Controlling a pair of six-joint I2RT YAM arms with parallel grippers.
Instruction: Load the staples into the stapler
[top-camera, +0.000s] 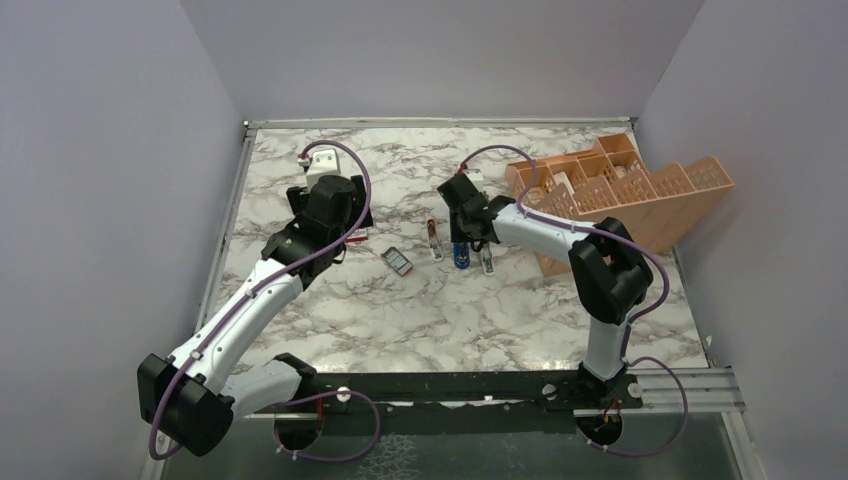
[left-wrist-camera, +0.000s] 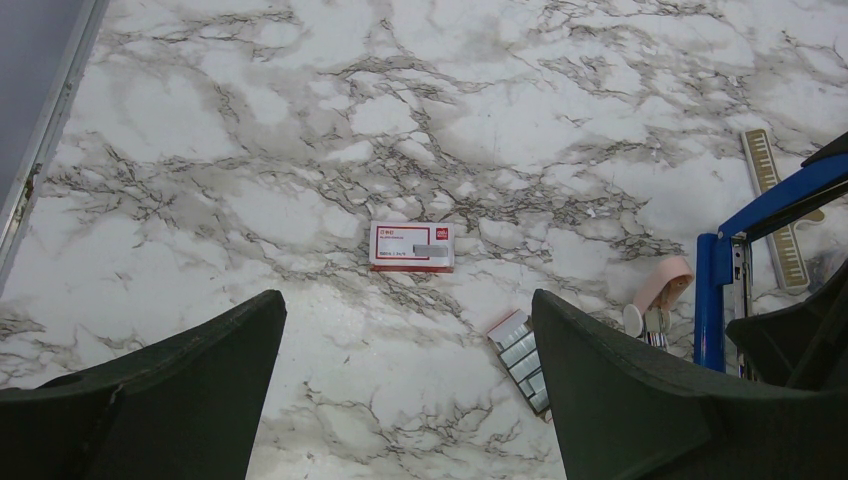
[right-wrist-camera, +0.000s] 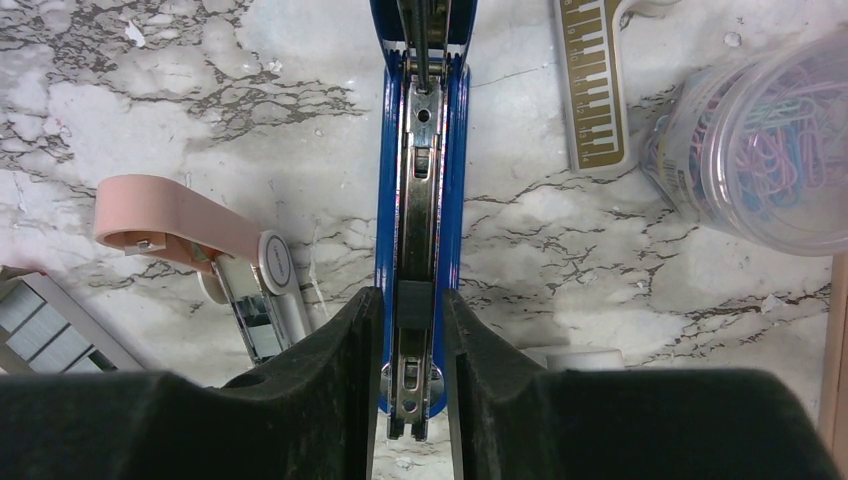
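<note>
The blue stapler (right-wrist-camera: 418, 190) lies on the marble with its lid swung up, so its metal channel and a black block in it are bare. My right gripper (right-wrist-camera: 412, 300) sits low over its near end. The jaws are narrowly open, one finger on each side of the channel, and grip nothing. From above, that gripper (top-camera: 462, 235) is right over the stapler (top-camera: 461, 257). The staples (left-wrist-camera: 520, 350) lie as silvery strips in a small dark tray, next to my left gripper's right finger. The left gripper (left-wrist-camera: 405, 300) hangs wide open above bare marble, just short of the red-and-white box (left-wrist-camera: 411, 246).
A pink-and-white tool (right-wrist-camera: 190, 235) lies left of the stapler. A slotted metal strip (right-wrist-camera: 595, 80) and a clear jar of coloured paper clips (right-wrist-camera: 760, 140) lie to its right. An orange divided organiser (top-camera: 620, 195) stands at the back right.
</note>
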